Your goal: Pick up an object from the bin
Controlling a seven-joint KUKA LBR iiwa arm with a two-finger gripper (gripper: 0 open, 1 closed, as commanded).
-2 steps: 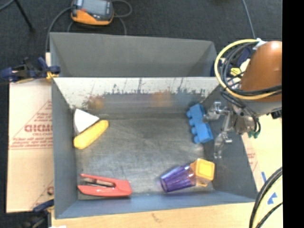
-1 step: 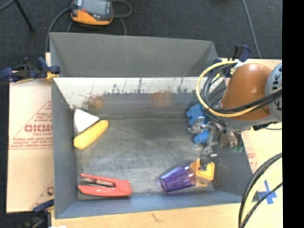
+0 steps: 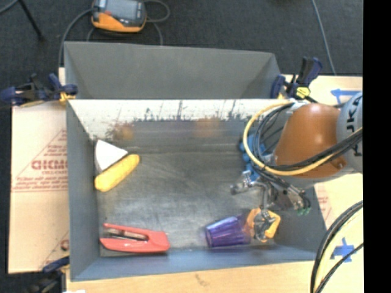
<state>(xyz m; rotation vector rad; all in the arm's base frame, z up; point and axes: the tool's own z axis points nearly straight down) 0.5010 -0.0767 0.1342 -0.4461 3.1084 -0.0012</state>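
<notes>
My gripper is low in the bin's front right corner, right over a small orange-and-yellow thing that lies on the floor there. Part of that thing is hidden behind the gripper. A purple cup lies on its side just to the left of it, touching or nearly touching it.
A red flat tool lies along the front wall at the left. A yellow, corn-shaped thing and a white wedge rest against the left wall. The arm, with its orange cover and looped cables, hangs over the bin's right side.
</notes>
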